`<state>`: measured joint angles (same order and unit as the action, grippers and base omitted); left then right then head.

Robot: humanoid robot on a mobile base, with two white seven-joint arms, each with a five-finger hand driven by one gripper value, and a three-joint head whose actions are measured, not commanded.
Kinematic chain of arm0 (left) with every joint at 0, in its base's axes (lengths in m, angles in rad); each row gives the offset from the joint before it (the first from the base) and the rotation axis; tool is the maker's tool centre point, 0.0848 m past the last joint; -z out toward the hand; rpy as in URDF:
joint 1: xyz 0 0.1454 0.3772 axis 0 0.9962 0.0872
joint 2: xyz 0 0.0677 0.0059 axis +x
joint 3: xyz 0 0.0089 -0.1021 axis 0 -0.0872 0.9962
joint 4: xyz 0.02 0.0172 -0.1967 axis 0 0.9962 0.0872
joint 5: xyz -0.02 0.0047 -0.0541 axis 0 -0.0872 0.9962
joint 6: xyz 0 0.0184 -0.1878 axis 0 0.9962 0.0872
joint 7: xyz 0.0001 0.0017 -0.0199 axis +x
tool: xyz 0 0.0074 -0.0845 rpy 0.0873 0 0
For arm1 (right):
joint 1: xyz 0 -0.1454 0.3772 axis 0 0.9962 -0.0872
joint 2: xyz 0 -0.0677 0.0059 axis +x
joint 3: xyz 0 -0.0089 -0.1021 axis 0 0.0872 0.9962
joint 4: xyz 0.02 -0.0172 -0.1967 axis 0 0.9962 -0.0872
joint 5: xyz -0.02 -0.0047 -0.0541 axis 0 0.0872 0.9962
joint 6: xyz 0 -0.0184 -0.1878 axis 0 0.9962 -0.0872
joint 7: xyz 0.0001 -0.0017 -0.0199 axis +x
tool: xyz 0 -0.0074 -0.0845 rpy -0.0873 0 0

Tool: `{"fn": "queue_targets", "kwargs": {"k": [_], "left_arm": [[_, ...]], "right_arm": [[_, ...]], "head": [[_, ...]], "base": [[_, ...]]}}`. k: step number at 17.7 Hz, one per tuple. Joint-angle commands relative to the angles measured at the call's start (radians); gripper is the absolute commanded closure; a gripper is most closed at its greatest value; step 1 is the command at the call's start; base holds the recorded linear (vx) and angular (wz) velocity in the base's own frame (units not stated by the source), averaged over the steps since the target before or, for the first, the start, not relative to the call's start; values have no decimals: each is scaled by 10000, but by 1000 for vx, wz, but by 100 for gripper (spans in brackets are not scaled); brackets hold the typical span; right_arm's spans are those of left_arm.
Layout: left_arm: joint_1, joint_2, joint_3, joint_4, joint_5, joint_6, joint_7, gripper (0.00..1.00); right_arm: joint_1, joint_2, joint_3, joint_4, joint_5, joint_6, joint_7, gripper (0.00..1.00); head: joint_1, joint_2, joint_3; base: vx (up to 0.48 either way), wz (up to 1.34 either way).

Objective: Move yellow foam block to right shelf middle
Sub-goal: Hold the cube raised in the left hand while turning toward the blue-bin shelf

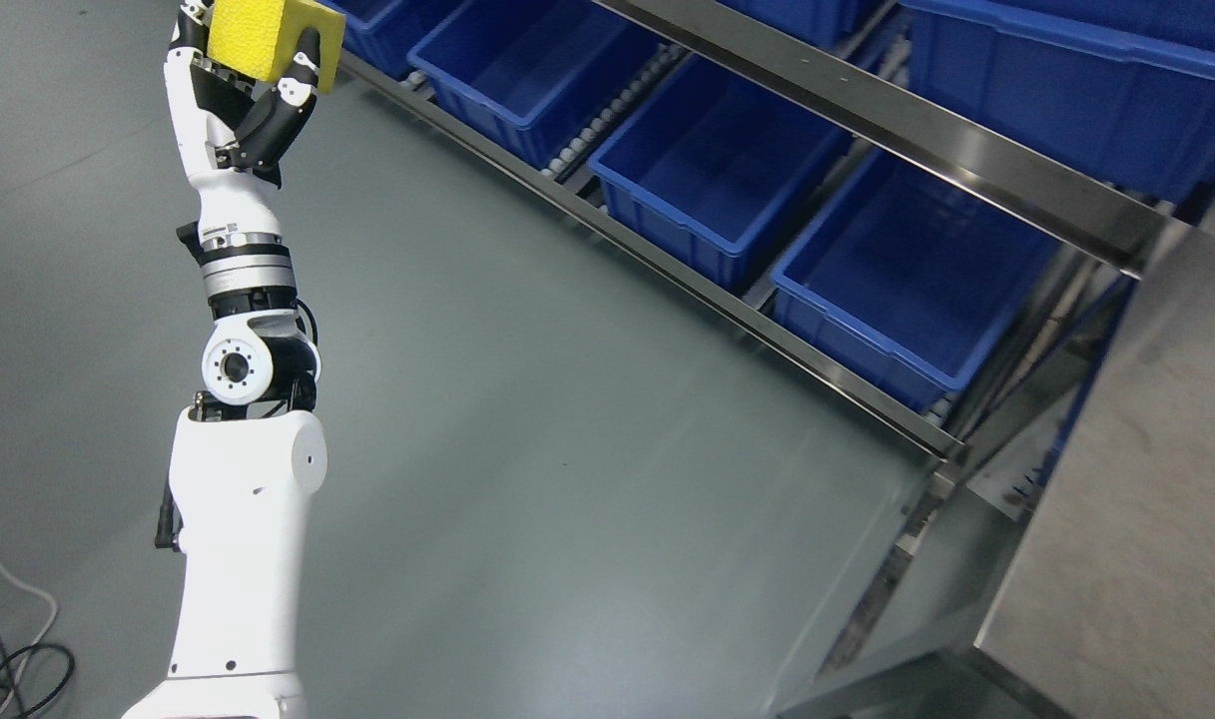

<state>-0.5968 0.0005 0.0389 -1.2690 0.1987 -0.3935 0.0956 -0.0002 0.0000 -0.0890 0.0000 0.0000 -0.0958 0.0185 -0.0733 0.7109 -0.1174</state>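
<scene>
Yellow foam block (pixel 268 35), blue bins (pixel 712 190), white-and-black arm (pixel 243 479), grey floor (pixel 517 449).

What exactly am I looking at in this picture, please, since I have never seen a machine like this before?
This is a single picture from a camera on a humanoid robot's head, looking down at a grey floor. The white jointed limb rising from the lower left is the robot's left arm, ending in the left hand with fingers. Those fingers are closed around a yellow foam block, held up at the top edge of the picture. To the right stands a metal shelf rack with a row of open blue bins on rollers; those in the lower row look empty. The robot's right arm is out of view.
</scene>
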Motion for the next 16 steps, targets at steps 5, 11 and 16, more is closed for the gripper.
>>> {"fn": "queue_targets", "kwargs": {"k": [5, 11, 16], "left_arm": [[78, 501, -51, -149, -162, 23, -127, 73], [950, 425, -51, -103, -576, 38, -143, 73], [1366, 409, 87, 19, -576, -7, -143, 73]], "right_arm": [[-13, -175, 0, -174, 0, -9, 0, 0], [-28, -175, 0, -174, 0, -9, 0, 0], [-13, -175, 0, -174, 0, -9, 0, 0]], "head": [[0, 0, 0], [0, -1, 0], [0, -1, 0]], "base": [[112, 637], [134, 553], [187, 458]]}}
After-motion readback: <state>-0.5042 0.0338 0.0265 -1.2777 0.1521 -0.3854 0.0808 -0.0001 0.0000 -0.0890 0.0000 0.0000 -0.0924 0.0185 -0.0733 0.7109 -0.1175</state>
